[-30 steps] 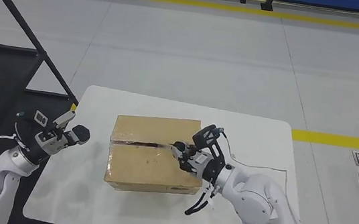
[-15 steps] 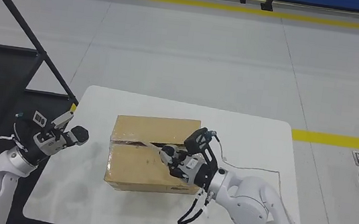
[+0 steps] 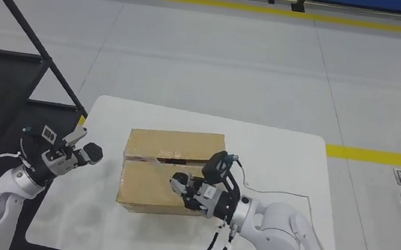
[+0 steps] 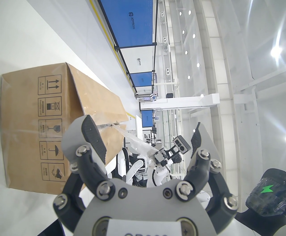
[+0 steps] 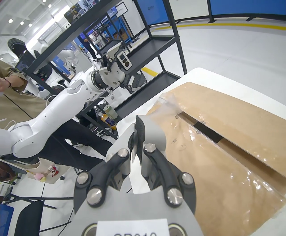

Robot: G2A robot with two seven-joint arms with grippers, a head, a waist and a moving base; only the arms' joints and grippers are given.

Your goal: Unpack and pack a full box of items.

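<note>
Your right hand [image 3: 178,184] has travelled from the right half of the box [image 3: 183,144] toward its left end in the last second, dragging the clear tape [image 3: 158,166] off the top seam [image 5: 207,131]. That seam now shows as a dark, open slit between the flaps, so the unsealing step looks nearly finished. Only the tape's anchor at the left end appears to be holding.

The right hand's pads are pressed together. They are probably clamped on the tape, though the film is too clear to make out between them. From the left wrist, the strip [image 4: 134,139] runs taut from the box edge to that hand. Your left hand [image 3: 91,153] has barely shifted. It waits with fingers [image 4: 89,120] spread wide and empty, just beside the box's left side but apart from it.

The box sits mid-counter [image 3: 279,157] with its flaps still down. Bare surface lies to its right and behind it. The left side is tighter, as the black rack [image 3: 9,86] stands just off that counter edge behind your left arm. The near edge lies close under your right arm, so pull the tape upward or leftward rather than toward yourself.
</note>
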